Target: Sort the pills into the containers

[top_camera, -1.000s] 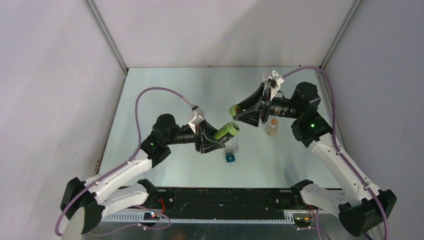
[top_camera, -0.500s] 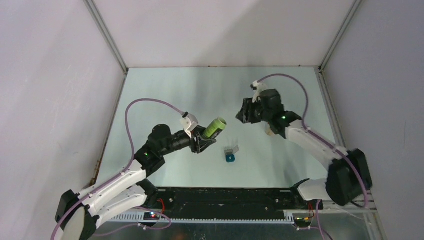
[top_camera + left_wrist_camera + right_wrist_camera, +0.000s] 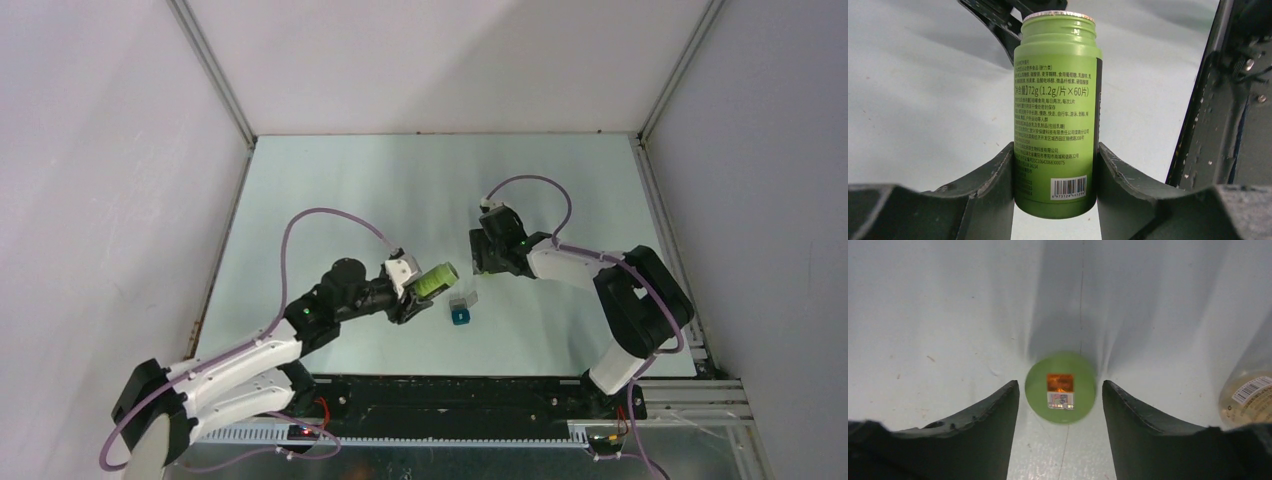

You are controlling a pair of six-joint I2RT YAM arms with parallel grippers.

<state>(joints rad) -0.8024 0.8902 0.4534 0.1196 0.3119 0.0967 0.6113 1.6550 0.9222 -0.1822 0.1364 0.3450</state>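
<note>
On the pale table (image 3: 330, 190), uncapping is judged done. The green bottle (image 3: 1055, 100), printed with small text and a barcode, its threaded neck bare and silver-rimmed, is clamped at a tilt by the left gripper (image 3: 1055, 147). A pale bottle (image 3: 1248, 397) is glimpsed at the edge of the right wrist view. The round, stickered green lid (image 3: 1061, 388) is seen lying flat between the parted, untouching jaws of the right gripper (image 3: 1060, 382). Next, pills must be tipped out through the narrow mouth. None can be made out, only a small teal-and-grey item (image 3: 460, 314) nearby.
</note>
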